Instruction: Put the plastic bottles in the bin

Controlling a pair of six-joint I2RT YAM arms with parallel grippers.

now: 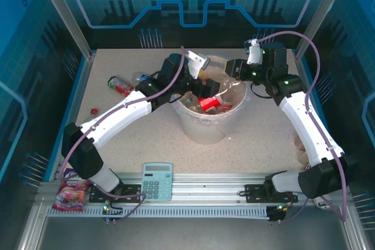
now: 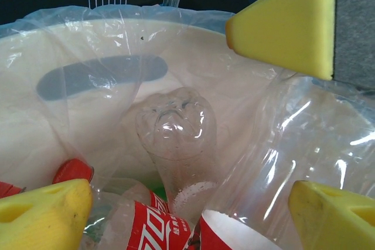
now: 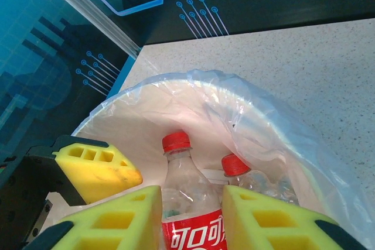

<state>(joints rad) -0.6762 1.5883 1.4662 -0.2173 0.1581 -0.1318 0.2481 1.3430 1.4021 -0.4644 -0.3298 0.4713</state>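
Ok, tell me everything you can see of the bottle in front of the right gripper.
The red-capped bottle is clear plastic, apparently empty, with a red label bearing white characters. The yellow foam fingers of the right gripper are not holding it; it lies beyond them. Its cap points away from the wrist, inside the bag-lined bin. A neighbouring bottle lies beside it; contact is unclear.
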